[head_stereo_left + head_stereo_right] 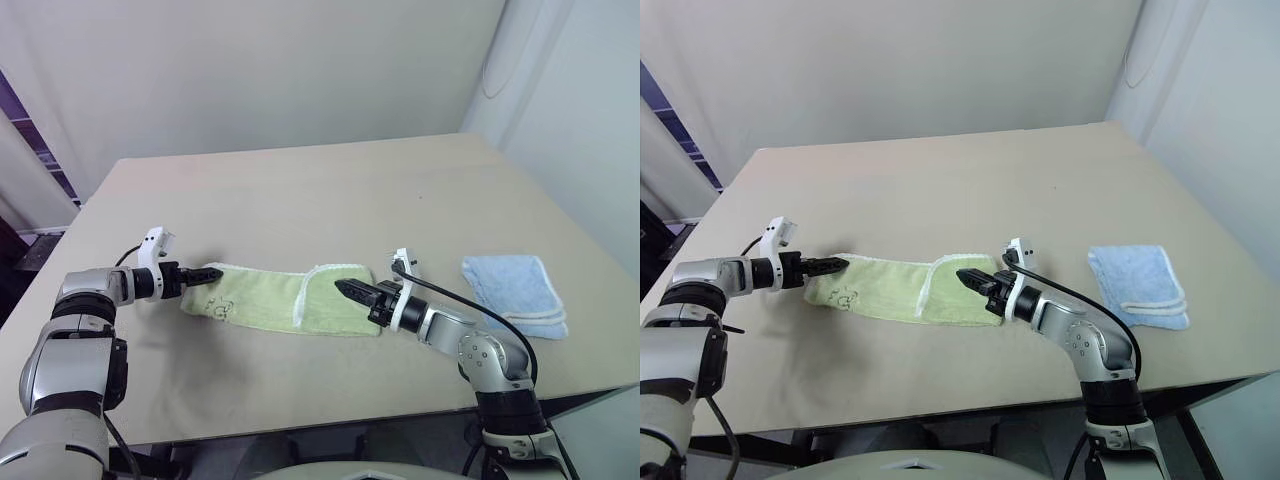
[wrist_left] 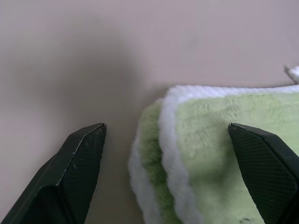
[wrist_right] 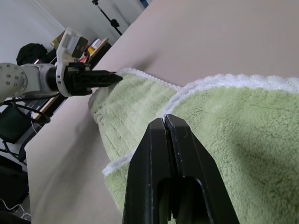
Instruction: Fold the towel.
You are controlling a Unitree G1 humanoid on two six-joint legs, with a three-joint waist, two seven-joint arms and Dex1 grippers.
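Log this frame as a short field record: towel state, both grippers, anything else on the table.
towel: light green towel, folded into a long strip, its right end flap turned back over it, lying flat on the table
left gripper: left gripper open, fingers straddling the towel's left-end corner, nothing clamped
right gripper: right gripper shut, empty, tip over the towel's right end; contact unclear
other item: light blue folded towel to the right, apart from the green one
fold status: not finished
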